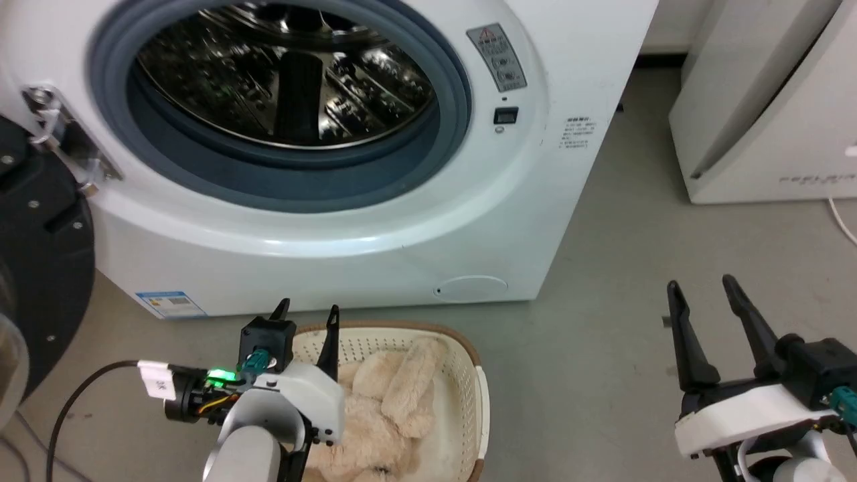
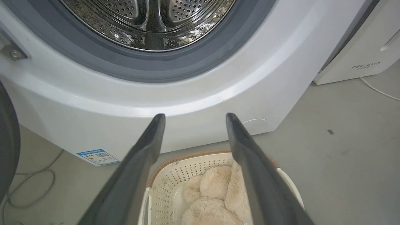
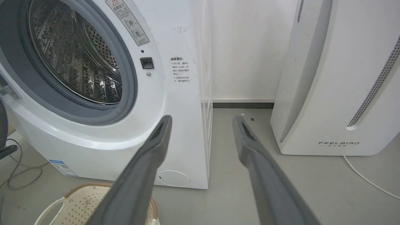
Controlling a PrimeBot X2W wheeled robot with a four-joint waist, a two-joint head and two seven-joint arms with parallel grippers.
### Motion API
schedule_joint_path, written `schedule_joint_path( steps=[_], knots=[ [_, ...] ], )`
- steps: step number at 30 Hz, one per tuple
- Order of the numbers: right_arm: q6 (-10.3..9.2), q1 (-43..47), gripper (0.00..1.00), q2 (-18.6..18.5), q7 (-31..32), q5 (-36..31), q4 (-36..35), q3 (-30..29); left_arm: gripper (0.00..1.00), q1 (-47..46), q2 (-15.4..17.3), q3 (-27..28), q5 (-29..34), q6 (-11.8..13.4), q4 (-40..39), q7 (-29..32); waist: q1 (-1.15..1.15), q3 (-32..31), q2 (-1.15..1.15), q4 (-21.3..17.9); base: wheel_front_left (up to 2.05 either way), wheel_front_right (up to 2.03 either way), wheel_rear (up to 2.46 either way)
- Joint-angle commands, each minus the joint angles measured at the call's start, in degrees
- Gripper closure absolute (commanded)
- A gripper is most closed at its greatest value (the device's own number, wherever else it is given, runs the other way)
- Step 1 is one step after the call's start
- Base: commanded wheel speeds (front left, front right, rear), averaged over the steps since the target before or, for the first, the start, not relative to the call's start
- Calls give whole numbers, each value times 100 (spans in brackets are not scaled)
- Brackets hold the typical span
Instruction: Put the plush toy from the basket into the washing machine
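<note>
At the bottom centre of the head view, the basket (image 1: 375, 345) stands on the floor (image 1: 602, 348) just in front of the washer (image 1: 301, 227). The toy (image 1: 392, 395) lies inside it, a heap of cream fluffy limbs filling the middle and right of the basket.

Lower left of that frame, the left pincer (image 1: 308, 309) hangs over the basket's left side. Its two dark fingers are spread, with nothing between them, and their tips point up the frame toward the washer's lower front. From the left wrist, the same fingers frame the basket's far rim, and the toy sits low between them, below the tips. The right finger crosses the fur in that picture.

Lower right of the head view, the right pincer (image 1: 701, 286) is over bare floor, well apart from the basket. It too is spread and holds nothing. From the right wrist, its fingers point at the washer's right front corner and the gap beside it, with a corner of the basket at the lower left.

Across the top of the head view, the washer's grey ring (image 1: 455, 100) circles the shiny drum (image 1: 288, 73). The black door (image 1: 40, 268) is swung out at the left edge. A white appliance (image 1: 756, 120) stands at the upper right, apart from the washer.
</note>
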Motion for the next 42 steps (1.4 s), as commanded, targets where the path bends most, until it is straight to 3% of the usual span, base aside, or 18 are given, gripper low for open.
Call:
schedule_joint_path(
  steps=[1, 20, 42],
  knots=[
    [1, -143, 0, -1, -63, 74, -59, -24, 0, -185, 19, -57, -27, -27, 169, 11, 0, 151, 0, -54, 0, 0, 0],
    [2, -651, 0, -1, -313, 576, -299, -113, 0, -1250, 335, -741, 199, -179, 1457, 798, 0, 1594, 0, -430, 0, 0, 0],
    [2, -1127, 0, -2, -587, 1075, -566, -175, 0, -2484, 651, -1563, 187, -417, 2812, 1152, -1, 3093, 0, -747, 0, 0, 0]
  ],
)
